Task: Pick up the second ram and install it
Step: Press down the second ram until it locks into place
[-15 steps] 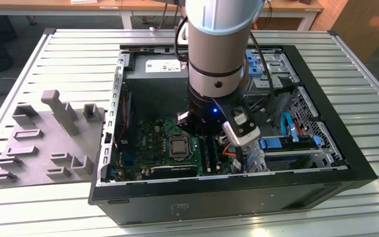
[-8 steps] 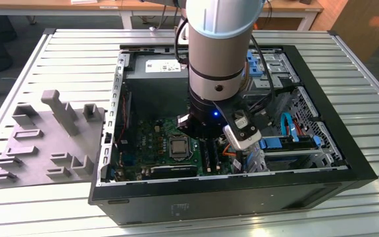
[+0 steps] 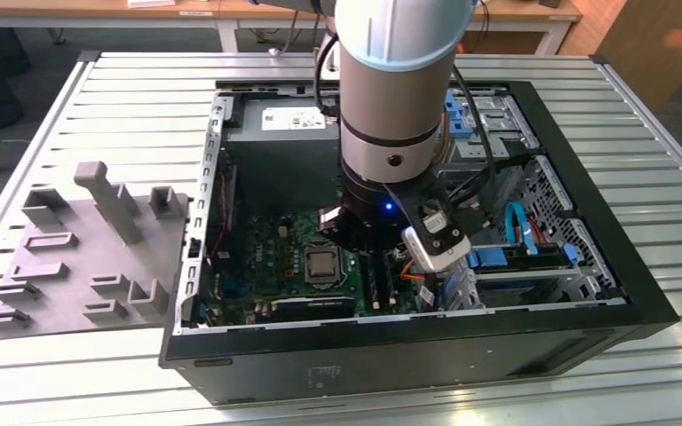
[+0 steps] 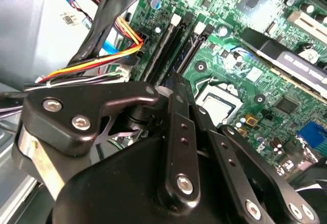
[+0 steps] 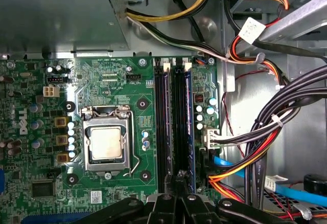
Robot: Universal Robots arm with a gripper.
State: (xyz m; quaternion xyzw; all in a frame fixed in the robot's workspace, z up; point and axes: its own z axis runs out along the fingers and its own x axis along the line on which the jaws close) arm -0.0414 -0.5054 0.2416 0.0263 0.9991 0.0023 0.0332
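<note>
Gripper [image 5: 180, 175] over motherboard [image 5: 107, 75] inside case [image 3: 578, 311]

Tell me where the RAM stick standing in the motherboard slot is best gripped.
Probably along the upper long edge of the RAM stick, pinching its two flat faces, coming from straight above the motherboard. It stands on edge, thin, with the neighbouring slot close beside.

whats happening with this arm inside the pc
A silver robot arm reaches down into an open black desktop computer case lying on a slatted metal table. Its black gripper hangs directly over the long black memory slots beside the square silver processor on the green motherboard. A grey moulded parts tray sits beside the case.
</note>
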